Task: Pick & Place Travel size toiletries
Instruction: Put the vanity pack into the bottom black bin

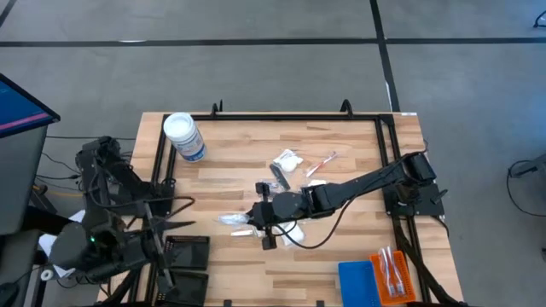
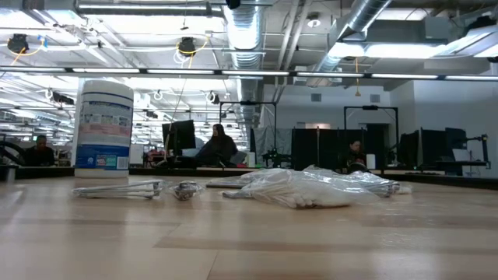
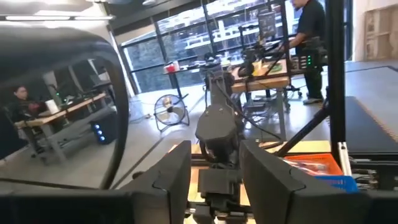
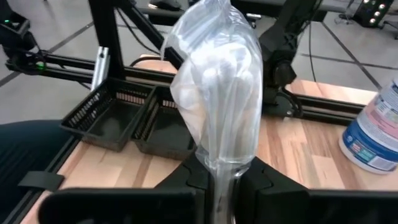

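Note:
The travel size toiletries lie loose on the wooden table: white sachets, a red-pink toothbrush, a dark stick and white pieces. My right gripper reaches over the table's middle from the right, shut on a clear packet with white contents. My left gripper is raised at the table's left edge, above the black trays. It is open, with nothing between its fingers. My right gripper pinches one end of the clear packet between its two fingers. The fingers come from the table's right, slanting slightly down. The rest of the packet sticks out past the fingertips toward the table's left, clear of the table.
A big white-lidded jar stands at the far left. A blue tray and an orange tray sit at the near right. A dark frame borders the table. Bare wood lies at the near middle.

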